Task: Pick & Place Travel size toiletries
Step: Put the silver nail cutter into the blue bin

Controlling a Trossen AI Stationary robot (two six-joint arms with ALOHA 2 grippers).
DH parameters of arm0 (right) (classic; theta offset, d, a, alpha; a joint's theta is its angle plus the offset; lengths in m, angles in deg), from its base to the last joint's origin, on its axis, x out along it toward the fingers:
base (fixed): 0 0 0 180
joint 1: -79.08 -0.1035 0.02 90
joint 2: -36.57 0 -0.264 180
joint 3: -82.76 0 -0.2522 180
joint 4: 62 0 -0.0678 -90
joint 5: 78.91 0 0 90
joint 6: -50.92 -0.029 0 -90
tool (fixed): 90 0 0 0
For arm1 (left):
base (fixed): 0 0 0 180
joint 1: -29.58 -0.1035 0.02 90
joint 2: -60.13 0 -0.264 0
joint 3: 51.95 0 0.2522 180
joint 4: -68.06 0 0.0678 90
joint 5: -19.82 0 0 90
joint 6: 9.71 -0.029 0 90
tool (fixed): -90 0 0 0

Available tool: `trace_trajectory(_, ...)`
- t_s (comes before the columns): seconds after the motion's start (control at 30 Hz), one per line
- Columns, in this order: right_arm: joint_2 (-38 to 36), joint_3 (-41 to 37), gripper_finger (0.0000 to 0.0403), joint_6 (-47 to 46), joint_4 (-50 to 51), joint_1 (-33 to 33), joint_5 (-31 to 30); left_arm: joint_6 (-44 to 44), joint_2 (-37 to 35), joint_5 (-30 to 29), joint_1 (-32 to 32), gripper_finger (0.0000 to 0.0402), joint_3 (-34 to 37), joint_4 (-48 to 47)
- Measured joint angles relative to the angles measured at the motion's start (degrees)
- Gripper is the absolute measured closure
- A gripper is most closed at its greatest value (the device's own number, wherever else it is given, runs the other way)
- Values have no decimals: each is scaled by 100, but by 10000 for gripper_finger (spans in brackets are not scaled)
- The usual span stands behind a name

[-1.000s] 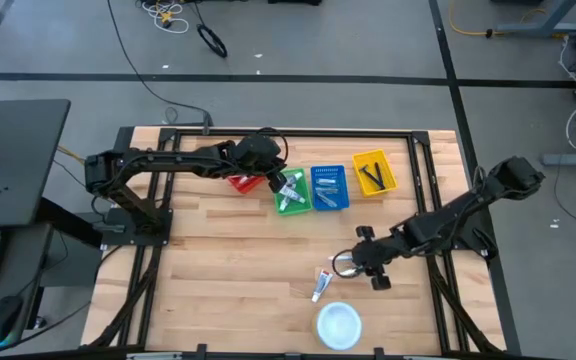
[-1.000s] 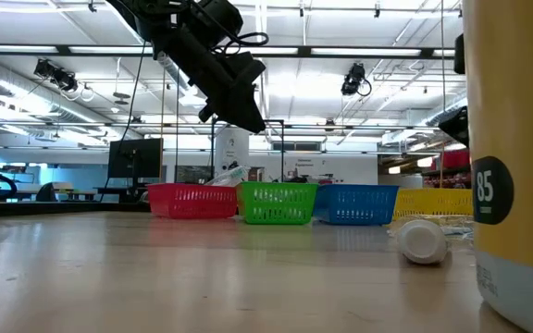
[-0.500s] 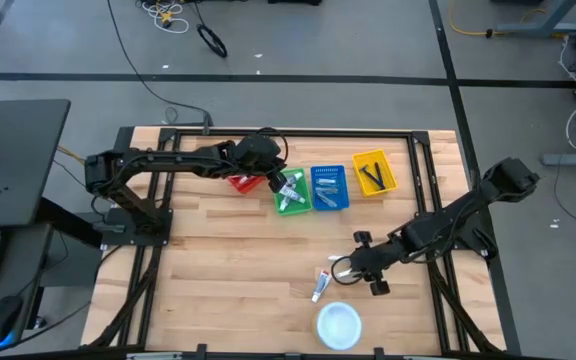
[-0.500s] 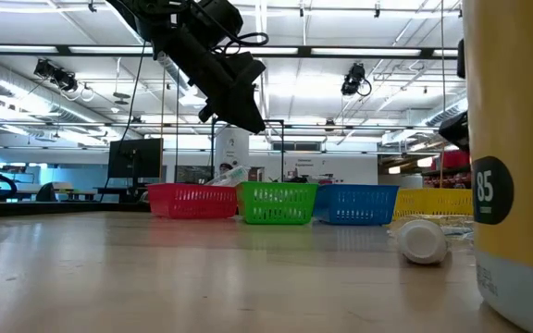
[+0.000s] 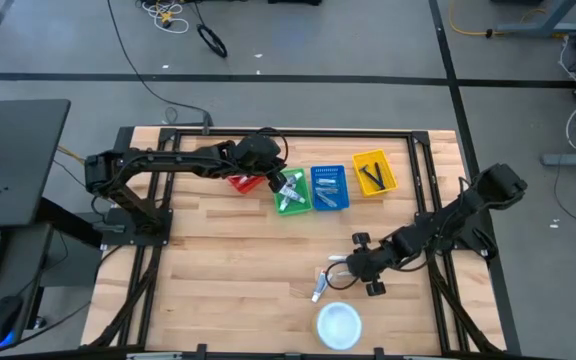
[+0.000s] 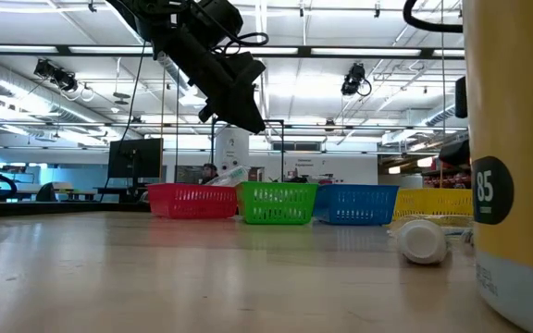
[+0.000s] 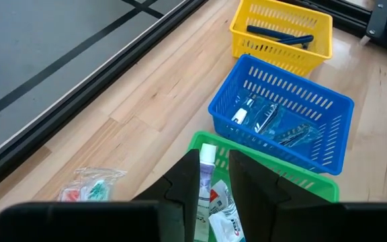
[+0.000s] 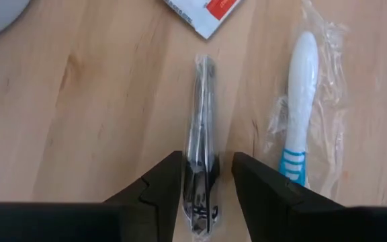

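My right gripper [image 8: 205,176] is open low over the table's near middle [image 5: 345,268]. Its fingers stand on either side of a slim dark item in clear wrap [image 8: 200,151] that lies flat on the wood. A wrapped white-and-blue toothbrush [image 8: 299,114] lies beside that item. A white tube with a red mark [image 5: 318,289] lies just ahead. My left gripper [image 7: 213,176] hangs open by a narrow gap above the green basket [image 5: 292,196], where white tubes [image 7: 207,176] lie.
Red [image 5: 241,183], blue [image 5: 329,187] and yellow [image 5: 373,172] baskets stand in a row with the green one at the far side. A round white disc [image 5: 338,323] lies near the front edge. A tall pale-yellow thing marked 85 [image 6: 516,166] fills the low view's right.
My right gripper has moved down, closer to the table top. The left arm has kept still above the green basket.
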Motion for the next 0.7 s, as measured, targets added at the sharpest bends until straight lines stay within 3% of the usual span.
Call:
trace_trajectory(0.2, 54, 9, 260, 79, -4, -2, -41, 0, 0, 0, 0, 313, 0, 2)
trace_trajectory(0.53, 64, 7, 315, -53, -2, 4, -96, -258, 0, -1, 0, 313, 0, 0)
trace_trajectory(0.7, -77, 28, 322, 187, -19, 4, -78, -262, 0, -2, -10, 319, -10, 1)
